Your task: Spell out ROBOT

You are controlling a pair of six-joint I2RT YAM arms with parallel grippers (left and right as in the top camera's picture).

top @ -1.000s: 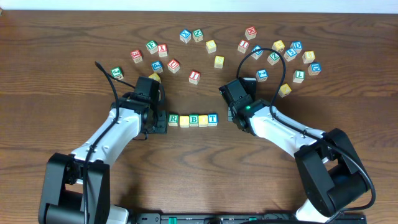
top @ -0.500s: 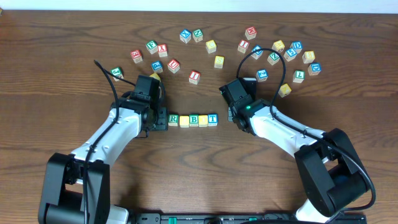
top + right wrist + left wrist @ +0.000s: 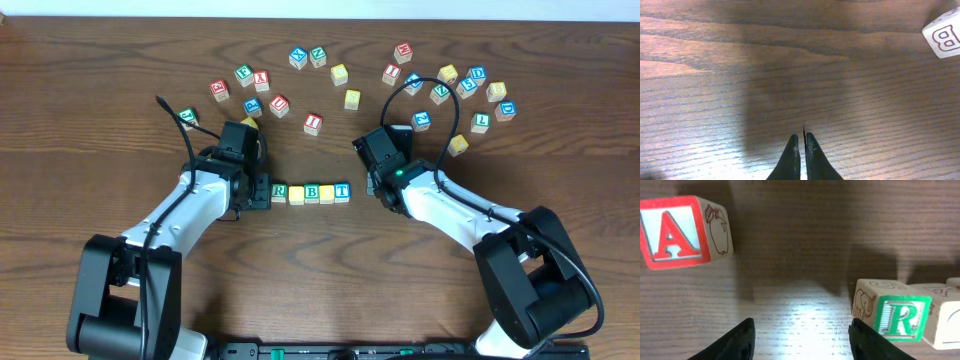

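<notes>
Row of blocks: lies on the table between the two grippers. Reads, left to right, R block, yellow block, B block, second yellow block, T block. Letters on the yellow pair cannot be read from overhead.

Left arm: stretched forward and inward from the near edge, wrist bent down. Left gripper: low over the wood, fingers spread wide, nothing between them. Sits just beside the R block, apart from it. A block farther off.

Right arm: angled inward. Right gripper: tips pressed together, empty, over bare wood near the T end.

Loose blocks: scattered along the far side.
</notes>
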